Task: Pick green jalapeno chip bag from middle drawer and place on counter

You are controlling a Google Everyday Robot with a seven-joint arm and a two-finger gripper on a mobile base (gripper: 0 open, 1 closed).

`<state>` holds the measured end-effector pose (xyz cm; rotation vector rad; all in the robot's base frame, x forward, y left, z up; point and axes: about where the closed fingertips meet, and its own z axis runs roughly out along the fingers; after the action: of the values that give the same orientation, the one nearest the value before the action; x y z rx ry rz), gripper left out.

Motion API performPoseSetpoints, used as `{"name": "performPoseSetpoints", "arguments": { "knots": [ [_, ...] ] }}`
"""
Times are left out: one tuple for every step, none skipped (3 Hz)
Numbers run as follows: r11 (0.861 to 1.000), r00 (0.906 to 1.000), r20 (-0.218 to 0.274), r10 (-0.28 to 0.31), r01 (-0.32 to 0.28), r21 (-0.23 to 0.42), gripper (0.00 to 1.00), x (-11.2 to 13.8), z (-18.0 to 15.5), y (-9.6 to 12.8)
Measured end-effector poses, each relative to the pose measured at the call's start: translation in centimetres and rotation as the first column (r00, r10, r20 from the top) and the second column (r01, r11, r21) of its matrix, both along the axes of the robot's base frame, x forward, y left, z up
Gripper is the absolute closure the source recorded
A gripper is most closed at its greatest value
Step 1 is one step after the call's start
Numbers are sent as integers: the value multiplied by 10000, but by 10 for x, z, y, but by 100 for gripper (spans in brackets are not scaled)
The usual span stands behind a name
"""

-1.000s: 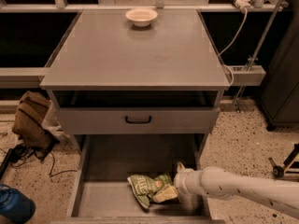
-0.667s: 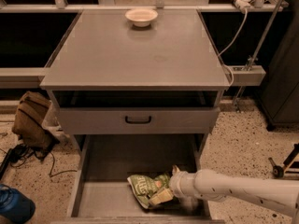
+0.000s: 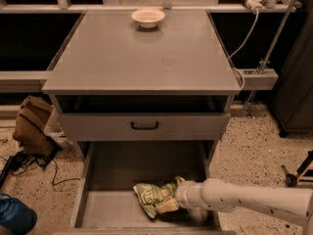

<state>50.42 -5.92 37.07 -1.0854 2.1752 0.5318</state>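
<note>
Since 1 second ago the gripper (image 3: 170, 203) has edged left against the bag (image 3: 149, 196), which lies unmoved on the drawer (image 3: 110, 207) floor. The arm (image 3: 244, 200) reaches in low from the right; whether the gripper holds the bag cannot be told.

The tool (image 3: 172, 202) sits against the right end of the green jalapeno chip bag (image 3: 149, 196) in the middle drawer (image 3: 112, 209) and covers that end. The bag's lettering cannot be read. The white arm (image 3: 244, 202) hides part of the drawer's right side and runs off the right edge. A blue object (image 3: 14, 218) at lower left is cropped.
</note>
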Motion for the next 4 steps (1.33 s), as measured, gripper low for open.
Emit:
{"name": "performPoseSetpoints", "arguments": {
  "knots": [
    [10000,10000,0,0,0,0,42,0,0,0],
    [10000,10000,29,-18,18,3,65,0,1,0],
    [9996,9976,669,-188,174,216,88,2,41,-8],
    [9987,9791,2031,-87,-15,501,100,1,132,-15]
  ]
}}
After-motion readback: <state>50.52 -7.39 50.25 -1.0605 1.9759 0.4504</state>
